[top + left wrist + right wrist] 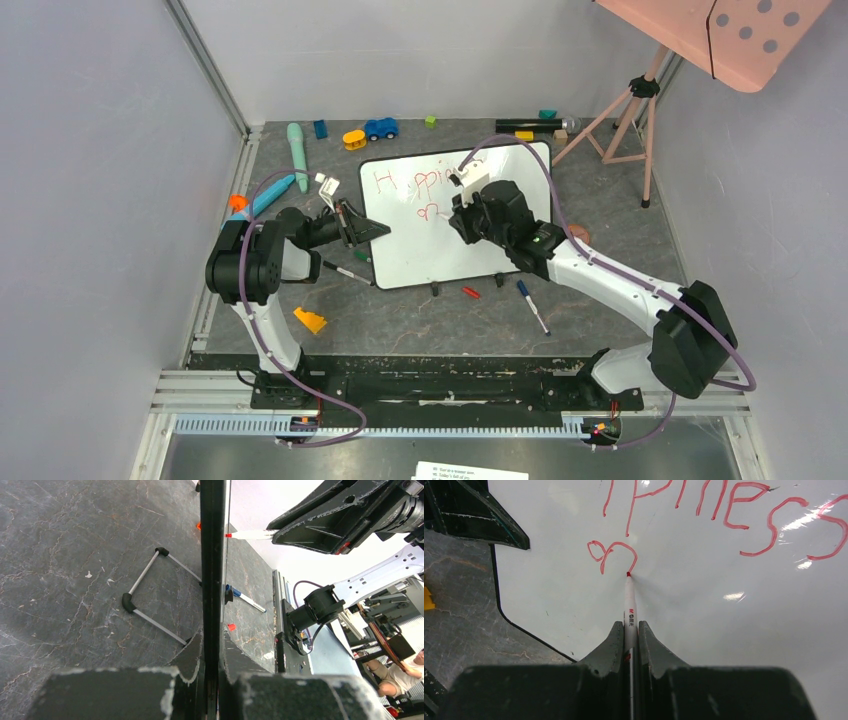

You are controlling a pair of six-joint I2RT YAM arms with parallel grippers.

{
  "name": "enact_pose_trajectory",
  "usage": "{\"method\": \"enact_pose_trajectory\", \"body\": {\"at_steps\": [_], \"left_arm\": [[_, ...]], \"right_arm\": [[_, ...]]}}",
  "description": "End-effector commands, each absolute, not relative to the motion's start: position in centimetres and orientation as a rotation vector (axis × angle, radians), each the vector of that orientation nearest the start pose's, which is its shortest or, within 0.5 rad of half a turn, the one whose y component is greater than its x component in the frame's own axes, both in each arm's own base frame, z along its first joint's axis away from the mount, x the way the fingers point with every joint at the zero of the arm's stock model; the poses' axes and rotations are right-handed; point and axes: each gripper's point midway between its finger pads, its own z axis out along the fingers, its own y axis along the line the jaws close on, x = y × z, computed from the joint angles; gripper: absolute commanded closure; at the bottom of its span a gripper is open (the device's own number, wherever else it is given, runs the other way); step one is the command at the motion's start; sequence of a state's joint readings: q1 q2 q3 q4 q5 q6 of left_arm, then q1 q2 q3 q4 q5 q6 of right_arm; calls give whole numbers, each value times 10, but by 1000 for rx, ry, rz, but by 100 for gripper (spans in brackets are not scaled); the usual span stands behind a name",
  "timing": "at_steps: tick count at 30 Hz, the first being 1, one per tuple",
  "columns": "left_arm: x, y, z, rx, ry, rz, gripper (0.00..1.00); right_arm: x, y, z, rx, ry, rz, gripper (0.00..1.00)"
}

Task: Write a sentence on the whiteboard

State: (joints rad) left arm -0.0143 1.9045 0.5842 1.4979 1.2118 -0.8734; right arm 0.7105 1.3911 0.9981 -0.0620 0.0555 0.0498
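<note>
Our right fingers are pinched fully in on the slim white marker with a red tip. Its barrel runs straight out between them so that the nib meets the large glossy white whiteboard with a thin black rim squarely, touching it at the foot of the last stroke of a small red "on". That word opens a second line of the red handwritten sentence, under a first line reading roughly "Happiness", so we judge the writing partly done. Our left fingers are closed tight on the board's left rim, seen edge-on between them, most likely to stop the board sliding under the pen. The board lies near the middle of the dark grey marbled desk, a little askew, between the two arms. Near its front edge lie a blue-capped marker and a small red cap; an orange wedge sits beside the left arm. Plain grey walls close in the desk, and a pink dotted panel on a tripod stands at the far right.
</note>
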Motion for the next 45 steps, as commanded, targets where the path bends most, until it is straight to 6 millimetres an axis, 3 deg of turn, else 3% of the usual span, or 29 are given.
{"method": "enact_pose_trajectory", "body": {"at_steps": [1, 5, 11, 18, 24, 33, 45], "left_arm": [[337, -177, 142, 550, 1569, -1417, 98], [337, -177, 142, 551, 1568, -1416, 98], [337, -177, 142, 551, 1568, -1416, 98], [336, -177, 142, 553, 1567, -1414, 98], [336, -177, 142, 552, 1568, -1415, 98], [336, -177, 142, 554, 1566, -1413, 98], [336, -177, 142, 553, 1568, -1415, 98]], "right_arm": [[328, 264, 184, -625, 1965, 396, 100], [328, 264, 196, -620, 1942, 404, 100], [326, 259, 232, -573, 1857, 462, 100], [338, 213, 246, -426, 1818, 402, 100], [337, 188, 240, -317, 1769, 332, 100], [323, 195, 232, -407, 1759, 385, 100], [324, 202, 235, -449, 1736, 404, 100]]}}
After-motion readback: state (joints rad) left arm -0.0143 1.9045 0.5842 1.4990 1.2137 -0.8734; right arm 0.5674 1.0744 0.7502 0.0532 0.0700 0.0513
